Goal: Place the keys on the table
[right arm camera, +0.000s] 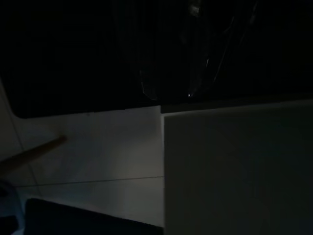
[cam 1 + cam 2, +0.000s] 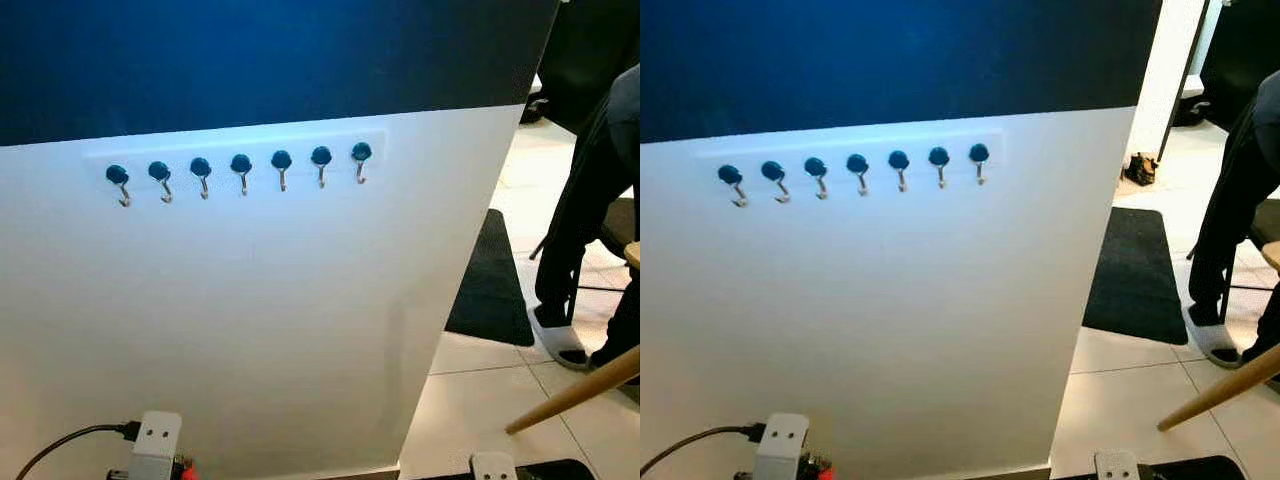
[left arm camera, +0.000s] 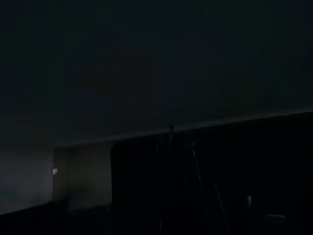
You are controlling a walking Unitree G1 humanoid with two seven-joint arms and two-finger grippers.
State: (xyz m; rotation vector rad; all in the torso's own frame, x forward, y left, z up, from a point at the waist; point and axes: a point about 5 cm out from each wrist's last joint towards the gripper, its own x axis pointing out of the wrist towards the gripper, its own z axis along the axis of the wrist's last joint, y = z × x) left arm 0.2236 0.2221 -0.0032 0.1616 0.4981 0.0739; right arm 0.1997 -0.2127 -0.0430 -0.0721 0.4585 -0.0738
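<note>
On the white wall (image 2: 250,330) hang seven blue-knobbed hooks (image 2: 241,164).

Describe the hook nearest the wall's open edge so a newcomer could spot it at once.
Start at the white wall panel under the dark blue band. A row of seven blue-knobbed hooks runs across its upper part. The one you want is the rightmost hook, last before the panel's edge by the black floor mat; it hangs empty.

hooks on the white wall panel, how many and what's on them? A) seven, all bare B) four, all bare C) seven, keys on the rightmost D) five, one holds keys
A: the row of blue-knobbed hooks on the white wall panel counts seven, and nothing hangs from any of them.
</note>
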